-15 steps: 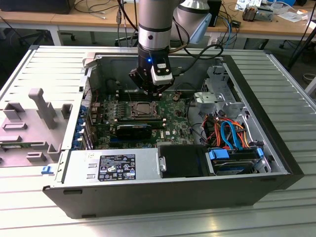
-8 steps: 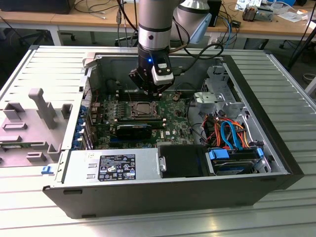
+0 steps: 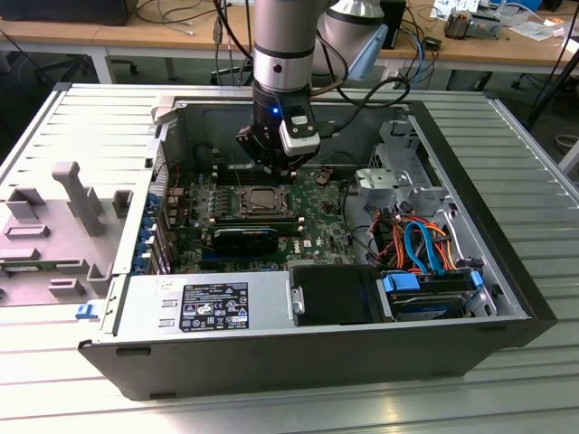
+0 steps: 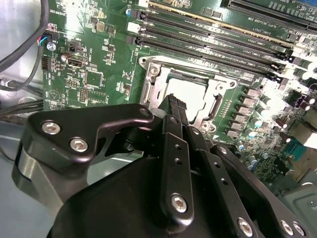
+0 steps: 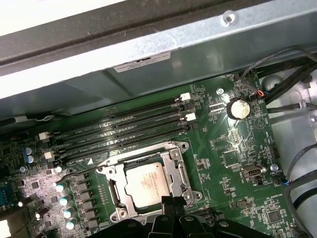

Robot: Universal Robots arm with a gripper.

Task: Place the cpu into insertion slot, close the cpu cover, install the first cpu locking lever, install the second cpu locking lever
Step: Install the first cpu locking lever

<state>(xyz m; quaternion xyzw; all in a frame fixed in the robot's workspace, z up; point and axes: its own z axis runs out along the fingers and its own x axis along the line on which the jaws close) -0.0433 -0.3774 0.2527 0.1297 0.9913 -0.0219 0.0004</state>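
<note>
Starting at the gripper (image 4: 174, 101): pinched shut, nothing held. Hanging low inside the open computer case (image 3: 271, 366), poised over one edge of the cpu (image 5: 143, 182); touching or not, can't tell.

Right under the tips, then: the cpu, dull silver top facing up, lying flat in the insertion slot (image 4: 148, 67). Framed all round by the cpu cover (image 5: 175, 171), folded down flat, with the chip's top showing through its square window.

Moving out past the tips in the first wrist view: four long black memory slots (image 5: 124, 129), side by side, just beyond the insertion slot. Off to one side of those, a round silver battery (image 5: 238, 108), seated on the green board (image 5: 223, 168). Further out again, the grey metal wall (image 5: 208, 54) closing off the board.

Over to the exterior view now. Well clear of the gripper, on the camera's side of the board, a grey power supply box (image 3: 208, 306). Beside that, also well away from the gripper, a tangle of blue and orange cables (image 3: 421, 244).
</note>
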